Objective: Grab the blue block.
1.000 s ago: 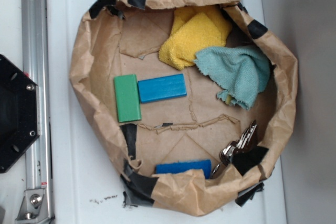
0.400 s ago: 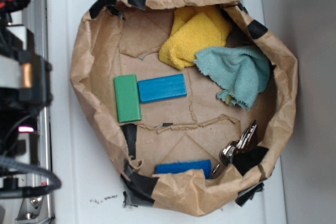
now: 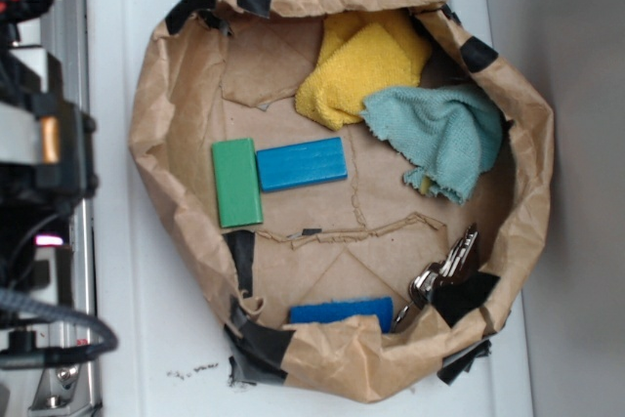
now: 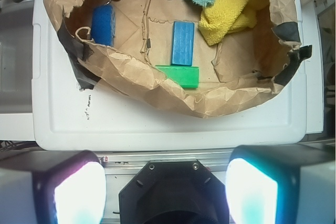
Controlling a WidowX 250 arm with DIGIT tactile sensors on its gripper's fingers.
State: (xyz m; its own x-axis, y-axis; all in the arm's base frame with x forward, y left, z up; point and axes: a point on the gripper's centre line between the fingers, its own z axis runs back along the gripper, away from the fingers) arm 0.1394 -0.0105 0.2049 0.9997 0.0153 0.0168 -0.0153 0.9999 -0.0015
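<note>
Inside the paper bag [image 3: 176,75], near its middle: blue block [image 3: 302,163], lying flat, one short end touching the green block [image 3: 237,183]. Toward the bag's far side: yellow cloth [image 3: 356,70], teal cloth [image 3: 439,139]. Against the bag's near wall: darker blue slab [image 3: 340,312], keys [image 3: 444,271]. Hand [image 4: 167,195]: outside the bag, well apart from the block, pads spread, apparently holding nothing. Status: grasp not begun; approach, descent and closing all remain.
</note>
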